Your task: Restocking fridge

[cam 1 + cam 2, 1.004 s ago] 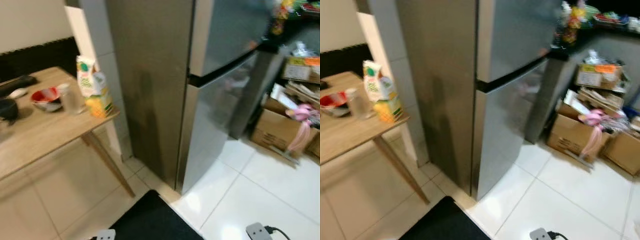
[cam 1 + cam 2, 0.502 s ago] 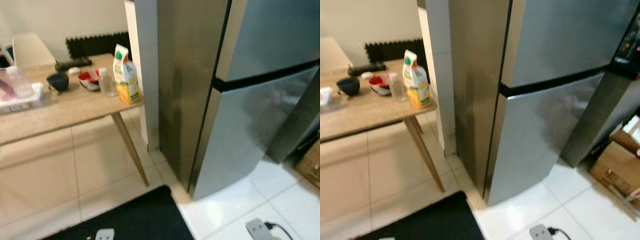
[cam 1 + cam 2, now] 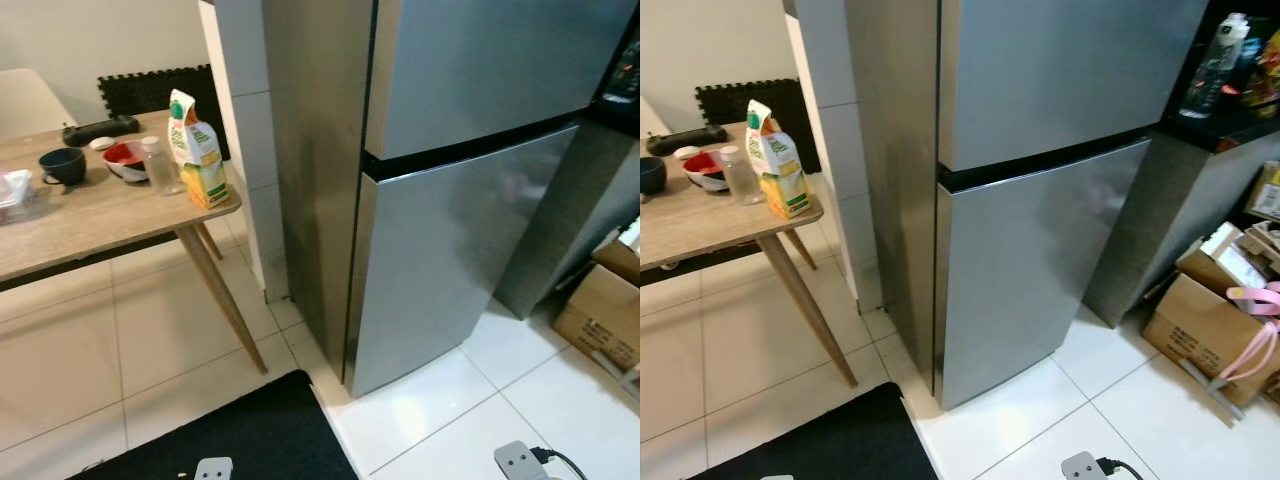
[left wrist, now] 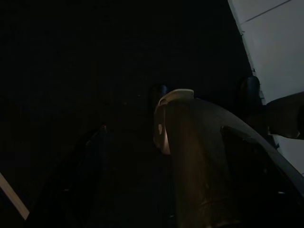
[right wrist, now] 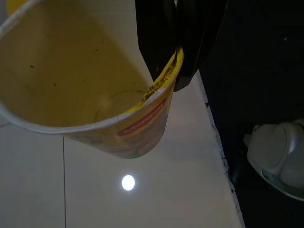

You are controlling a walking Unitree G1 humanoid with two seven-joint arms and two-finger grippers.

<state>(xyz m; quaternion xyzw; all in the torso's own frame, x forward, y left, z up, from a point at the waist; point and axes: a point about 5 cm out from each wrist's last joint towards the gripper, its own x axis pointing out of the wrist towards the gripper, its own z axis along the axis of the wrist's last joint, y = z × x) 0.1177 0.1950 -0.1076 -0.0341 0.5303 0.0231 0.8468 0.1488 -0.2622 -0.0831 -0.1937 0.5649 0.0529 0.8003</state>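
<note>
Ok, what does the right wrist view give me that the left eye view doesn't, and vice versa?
Right wrist: the right gripper pinching the rim of an empty yellow paper cup. Left eye: the shut steel fridge and the green-and-yellow juice carton on the wooden table. Both: white floor tiles and the black mat.

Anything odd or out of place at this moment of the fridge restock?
Yes: the right gripper pinches the rim of an empty yellow paper cup, an odd item for restocking. The fridge doors are shut, and the juice carton stands at the table's corner.
</note>
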